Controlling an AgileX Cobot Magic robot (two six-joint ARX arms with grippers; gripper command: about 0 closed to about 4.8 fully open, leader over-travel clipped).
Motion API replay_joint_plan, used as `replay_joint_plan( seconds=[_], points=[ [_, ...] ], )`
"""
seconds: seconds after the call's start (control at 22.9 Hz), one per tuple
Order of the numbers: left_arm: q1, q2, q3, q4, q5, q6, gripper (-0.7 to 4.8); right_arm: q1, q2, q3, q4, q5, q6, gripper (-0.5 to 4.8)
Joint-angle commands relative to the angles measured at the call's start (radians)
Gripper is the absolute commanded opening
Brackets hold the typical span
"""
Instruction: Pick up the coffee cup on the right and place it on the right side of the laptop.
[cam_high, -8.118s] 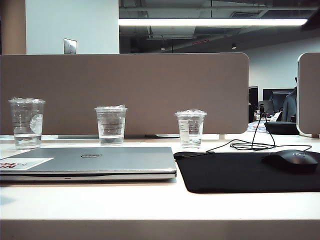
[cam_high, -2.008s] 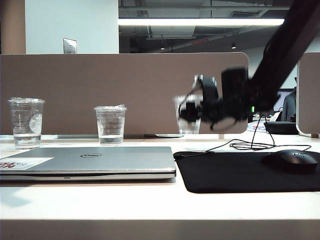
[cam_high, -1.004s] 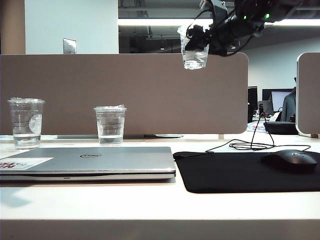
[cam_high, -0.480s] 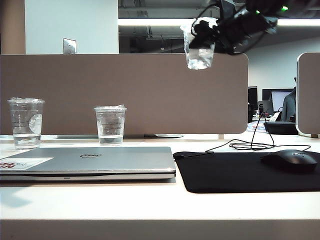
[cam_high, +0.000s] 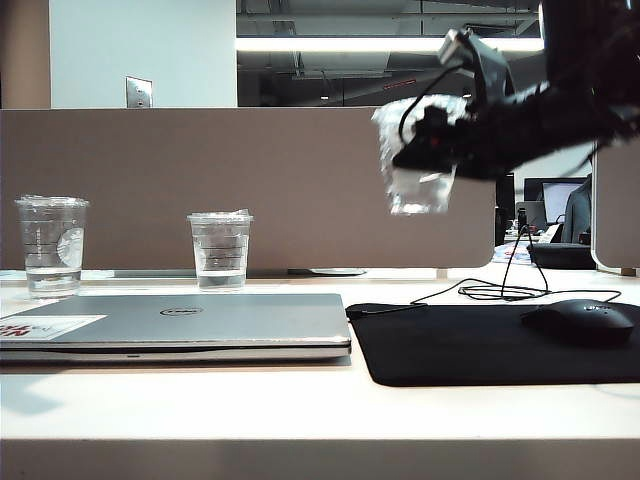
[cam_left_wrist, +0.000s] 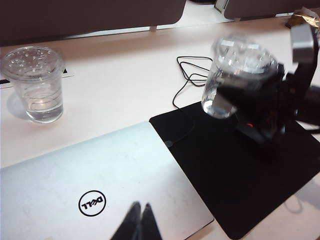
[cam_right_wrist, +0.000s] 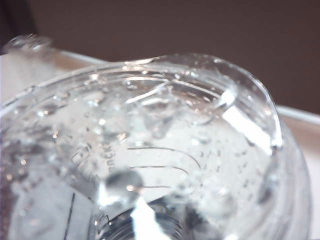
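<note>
Coffee cup (cam_high: 420, 160): clear glossy plastic, crinkly lid. Laptop (cam_high: 190, 320): smooth matt silver-grey shell, looks metal. Mouse pad (cam_high: 480, 345): matt black, cloth-like. Mouse (cam_high: 585, 322): black plastic, semi-gloss. Desk (cam_high: 300, 400): smooth off-white.

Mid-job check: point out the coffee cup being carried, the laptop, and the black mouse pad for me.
coffee cup (cam_high: 418, 170): exterior view, on its clear side wall, held in the air by the right gripper.
laptop (cam_high: 230, 318): exterior view, on the closed silver lid.
mouse pad (cam_high: 470, 345): exterior view, on its bare black surface.
</note>
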Motion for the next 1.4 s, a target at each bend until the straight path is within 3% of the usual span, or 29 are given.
replay_joint_plan(
  seconds=[0.04,0.57,1.05,1.27,1.4],
  points=[
    [0.001,-0.002,0.002,0.008,0.005,-0.003,-0.05,0.027,-0.012,-0.099,0.151,0.0,-0.001,2.42],
    [0.001,-0.002,0.002,0.007,0.005,-0.003,-0.05,0.028,0.004,-0.26,0.167,0.0,-0.001,2.42],
    [0.001,-0.002,0.002,0.008,0.005,-0.003,-0.05,0.027,0.157,-0.283,0.381,0.025,0.0,2.43],
    [0.001,-0.002,0.002,0.008,0.005,-0.003,-0.05,0.027,0.19,-0.283,0.393,0.023,0.0,2.44],
    [0.001,-0.002,0.002,0.008,0.005,-0.003,-0.05,0.027,0.19,-0.283,0.387,0.022,0.0,2.8]
  ],
)
